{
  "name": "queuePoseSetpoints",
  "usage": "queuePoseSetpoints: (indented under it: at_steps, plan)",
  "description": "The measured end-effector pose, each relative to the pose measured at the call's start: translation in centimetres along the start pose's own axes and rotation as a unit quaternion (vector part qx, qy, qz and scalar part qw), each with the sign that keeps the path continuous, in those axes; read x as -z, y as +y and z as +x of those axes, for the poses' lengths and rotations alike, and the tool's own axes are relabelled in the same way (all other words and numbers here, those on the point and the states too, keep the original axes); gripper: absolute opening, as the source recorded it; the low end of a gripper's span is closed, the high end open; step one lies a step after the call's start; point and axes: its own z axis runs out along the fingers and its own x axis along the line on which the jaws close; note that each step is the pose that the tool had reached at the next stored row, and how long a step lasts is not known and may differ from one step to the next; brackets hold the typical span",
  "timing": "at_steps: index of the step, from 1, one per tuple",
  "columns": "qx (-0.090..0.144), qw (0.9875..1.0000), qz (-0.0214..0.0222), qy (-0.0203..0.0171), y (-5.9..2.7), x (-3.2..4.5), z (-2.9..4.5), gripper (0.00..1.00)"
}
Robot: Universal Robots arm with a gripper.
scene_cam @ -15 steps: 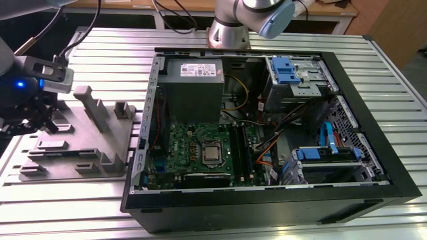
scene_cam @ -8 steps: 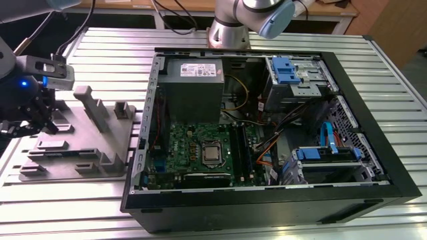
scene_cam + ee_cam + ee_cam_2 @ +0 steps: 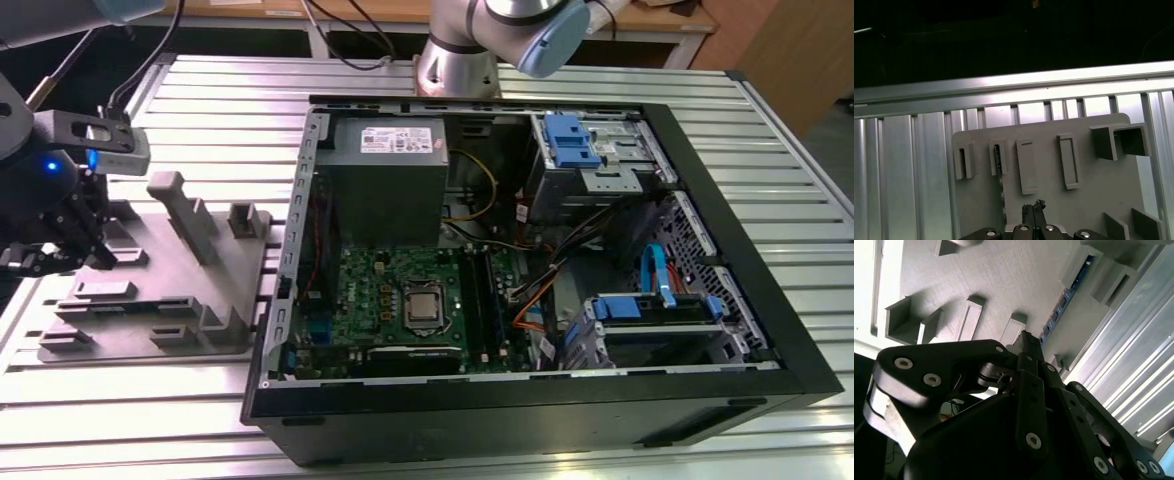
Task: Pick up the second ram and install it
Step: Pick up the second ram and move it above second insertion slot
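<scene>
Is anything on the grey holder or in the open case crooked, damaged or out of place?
Nothing stands out. The second ram stands on edge, straight in its slot of the grey holder. The gripper hangs over the holder, and the open computer case lies flat.

- No writing here can be read.
- The pale label (image 3: 387, 140) on the grey power-supply box (image 3: 390, 195) carries print too small to make out.

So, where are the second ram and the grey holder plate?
second ram (image 3: 1065, 299), second wrist view, middle of its blue edge.
grey holder plate (image 3: 1089, 200), first wrist view, bare flat surface.
</scene>
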Motion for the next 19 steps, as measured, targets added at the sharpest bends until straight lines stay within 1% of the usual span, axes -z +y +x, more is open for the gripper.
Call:
queuePoseSetpoints:
  at_steps: [1,2,4,5,11,13,16,19]
  plan:
    - [0.000,1.0000,0.0000,0.0000,0.00,0.00,0.00,0.10]
    - [0.000,1.0000,0.0002,0.0009,-0.01,-0.02,0.00,0.10]
    - [0.000,1.0000,0.0006,0.0041,-0.01,-0.02,0.00,0.10]
    - [0.000,1.0000,0.0007,0.0050,-0.01,-0.02,0.00,0.10]
    - [0.000,1.0000,0.0007,0.0052,-0.01,-0.04,0.05,0.10]
    - [0.003,1.0000,0.0007,0.0054,-0.03,-0.12,0.19,0.10]
    - [0.010,0.9999,0.0004,0.0057,-0.09,-0.24,0.69,0.10]
    - [0.014,0.9999,0.0003,0.0059,-0.13,-0.36,0.99,0.10]
